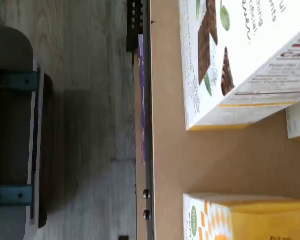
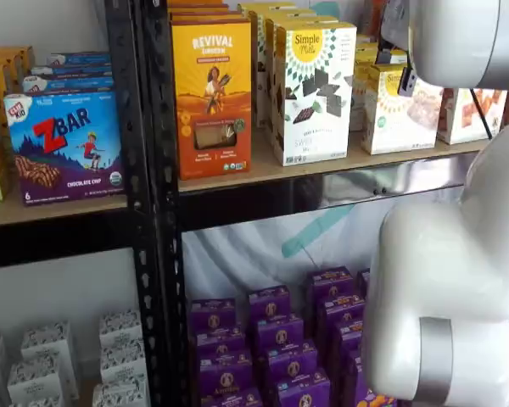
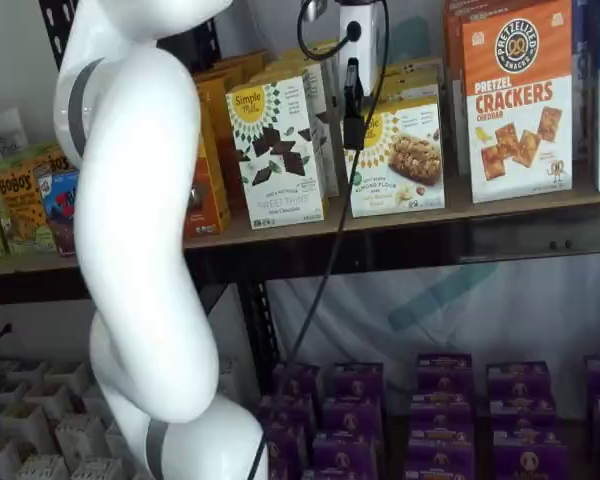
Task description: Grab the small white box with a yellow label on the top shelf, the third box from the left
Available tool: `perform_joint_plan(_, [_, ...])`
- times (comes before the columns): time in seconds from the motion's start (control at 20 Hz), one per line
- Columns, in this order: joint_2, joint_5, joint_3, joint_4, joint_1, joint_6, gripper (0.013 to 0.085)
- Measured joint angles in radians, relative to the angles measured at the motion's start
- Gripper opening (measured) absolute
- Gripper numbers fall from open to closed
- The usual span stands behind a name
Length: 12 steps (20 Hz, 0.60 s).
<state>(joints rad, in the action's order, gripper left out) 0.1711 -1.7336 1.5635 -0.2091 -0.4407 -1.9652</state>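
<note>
The small white box [image 3: 405, 155] with a yellow sunburst stands on the top shelf [image 3: 500, 210], to the right of a taller white carton with chocolate squares [image 3: 275, 150]. My gripper [image 3: 353, 100] hangs from above just in front of the small box's left edge, with a cable beside it. Only a side-on black finger shows and nothing is held; it is open. In a shelf view the small white box [image 2: 397, 114] is partly behind the white arm [image 2: 458, 34]. The wrist view looks down on the small box's yellow top [image 1: 250, 217], the chocolate carton [image 1: 240, 60] and bare shelf board [image 1: 190, 160].
An orange carton [image 2: 210, 85] stands left of the chocolate carton. A pretzel crackers box [image 3: 515, 95] stands right of the small box. Blue ZBar boxes [image 2: 64, 144] sit on the upper board at left, purple boxes [image 3: 440, 400] below. The white arm [image 3: 140, 250] stands before the shelves.
</note>
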Motion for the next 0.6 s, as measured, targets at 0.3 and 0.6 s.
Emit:
perform_joint_plan(0.3, [-0.002,-0.004,0.002,0.023,0.007,0.002,0.085])
perform_joint_plan(0.6, [-0.008,-0.002,0.005,0.042,0.014,0.004,0.085])
